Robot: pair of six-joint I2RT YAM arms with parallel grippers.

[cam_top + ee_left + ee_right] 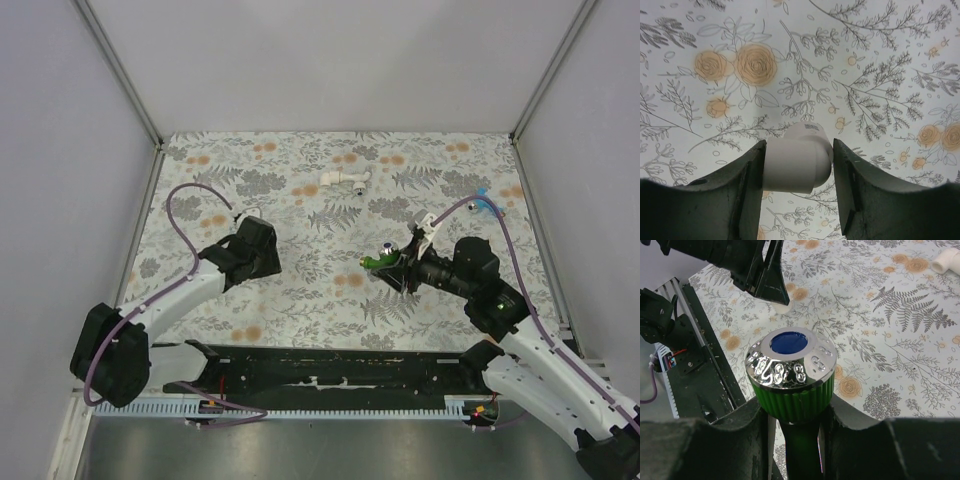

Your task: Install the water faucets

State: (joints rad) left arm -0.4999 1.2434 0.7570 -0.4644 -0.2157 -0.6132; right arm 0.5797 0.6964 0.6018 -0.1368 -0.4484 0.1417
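The bright green water faucet (792,400) stands between my right gripper's (792,407) fingers, which are shut on its body below the ribbed knob. The knob has a chrome cap with a blue centre. From above, the green faucet (380,262) sticks out leftward from the right gripper (402,266), right of the table's middle. My left gripper (800,145) is shut on a short white elbow pipe fitting (797,162), held just above the floral cloth. In the top view the left gripper (255,255) covers the elbow.
Another white pipe fitting (345,180) lies at the back centre of the floral table cloth (300,300). A small blue item (487,207) sits at the far right, too small to identify. A black rail (330,368) runs along the near edge between the arm bases.
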